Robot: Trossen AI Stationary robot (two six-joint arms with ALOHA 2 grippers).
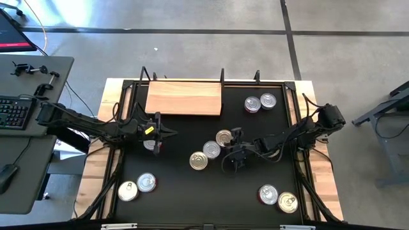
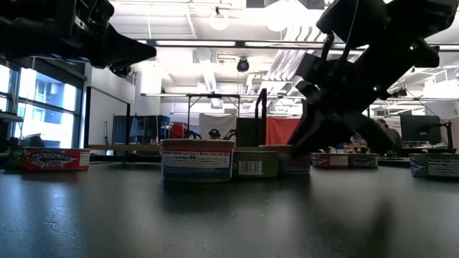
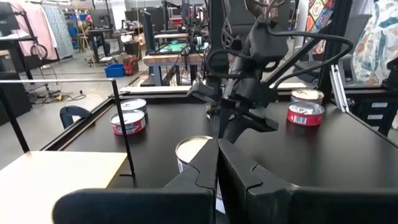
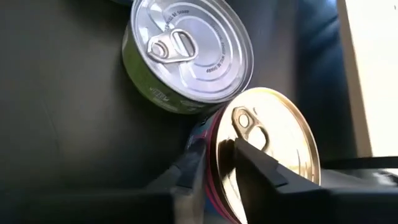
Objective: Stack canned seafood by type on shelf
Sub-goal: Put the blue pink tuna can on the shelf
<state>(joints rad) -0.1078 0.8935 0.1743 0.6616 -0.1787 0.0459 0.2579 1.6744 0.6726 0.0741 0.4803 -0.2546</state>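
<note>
Canned seafood [image 1: 199,160]: ten tins counted on the black mat [image 1: 185,198], none on the shelf [image 1: 184,98].

Nearest edge: two pairs, one at the left corner [image 1: 128,190], one at the right corner [image 1: 287,203].

Mid-table: diagonal row of three, touching or nearly so: a gold lid, a silver lid, then a gold-lidded tin [image 1: 223,137] at the far end. Right gripper [image 1: 231,142] down at that gold-lidded tin, pinching its rim, one finger [image 4: 261,165] across the lid, the other down the reddish side; green-sided silver tin [image 4: 189,50] just beside.

Left of the row: a single tin [image 1: 150,144] under the left gripper [image 1: 171,132], fingers pressed together, holding nothing, raised above the mat.

Farther back on the right: one more pair [image 1: 260,102], touching, one of them red-sided.

Far edge, left of centre: one shelf of light wood, raised above the mat, bare.
</note>
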